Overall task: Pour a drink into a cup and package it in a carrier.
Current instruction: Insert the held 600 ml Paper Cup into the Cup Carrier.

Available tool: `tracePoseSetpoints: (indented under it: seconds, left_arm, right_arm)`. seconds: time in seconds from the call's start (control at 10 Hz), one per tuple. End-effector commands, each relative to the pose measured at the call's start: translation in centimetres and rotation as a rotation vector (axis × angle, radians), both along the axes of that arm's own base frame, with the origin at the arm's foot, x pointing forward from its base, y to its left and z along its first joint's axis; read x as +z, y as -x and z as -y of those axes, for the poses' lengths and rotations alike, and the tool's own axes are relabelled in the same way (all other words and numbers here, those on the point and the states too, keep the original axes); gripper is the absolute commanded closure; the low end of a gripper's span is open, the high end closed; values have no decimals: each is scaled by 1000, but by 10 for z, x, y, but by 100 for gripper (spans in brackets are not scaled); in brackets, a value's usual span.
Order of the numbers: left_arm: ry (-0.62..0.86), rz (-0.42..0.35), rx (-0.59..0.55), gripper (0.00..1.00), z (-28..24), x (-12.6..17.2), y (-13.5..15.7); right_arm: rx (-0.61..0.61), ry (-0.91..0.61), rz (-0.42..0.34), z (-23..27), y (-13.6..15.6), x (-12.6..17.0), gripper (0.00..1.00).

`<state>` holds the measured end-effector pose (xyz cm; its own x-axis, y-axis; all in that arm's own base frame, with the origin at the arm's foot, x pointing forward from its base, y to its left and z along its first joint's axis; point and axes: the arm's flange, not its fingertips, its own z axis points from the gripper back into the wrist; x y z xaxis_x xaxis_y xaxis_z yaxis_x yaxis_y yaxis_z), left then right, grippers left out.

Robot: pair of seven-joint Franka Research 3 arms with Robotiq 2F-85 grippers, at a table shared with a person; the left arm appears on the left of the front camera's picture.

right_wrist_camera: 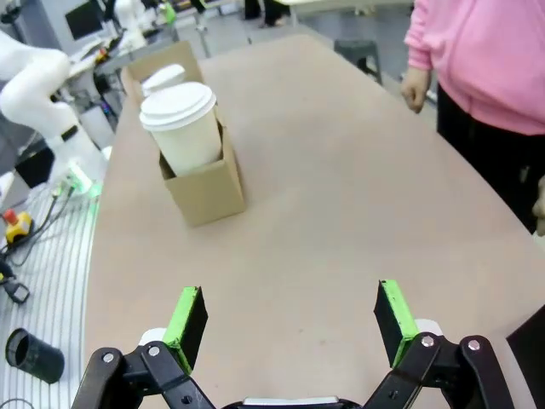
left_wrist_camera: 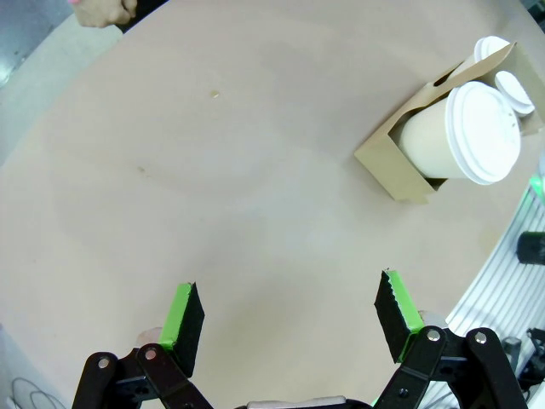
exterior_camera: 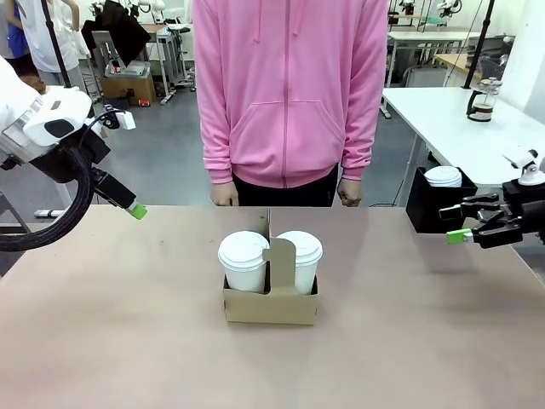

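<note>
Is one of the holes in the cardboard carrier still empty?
No, both holes of the carrier hold a lidded white cup, one on each side of the handle.

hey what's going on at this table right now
Nobody is handling anything right now. Two lidded white cups, the left cup and the right cup, already sit in the brown cardboard carrier at the middle of the table. The left claw and right claw are both open and empty, held off to the sides. A person in a pink hoodie stands at the far edge, hands down.
</note>
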<state>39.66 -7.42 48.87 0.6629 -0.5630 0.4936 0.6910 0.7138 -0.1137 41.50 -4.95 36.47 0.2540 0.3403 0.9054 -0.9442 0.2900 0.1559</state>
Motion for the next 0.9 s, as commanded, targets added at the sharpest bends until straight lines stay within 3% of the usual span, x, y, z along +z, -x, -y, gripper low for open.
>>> tracePoseSetpoints:
  seconds: [0.0,0.8]
  left_arm:
    - [1,5,-3,0,-1,0,0]
    - [1,5,-3,0,-1,0,0]
  right_arm:
    - [8,-14,7,2,-2,4,0]
    - [8,-14,7,2,-2,4,0]
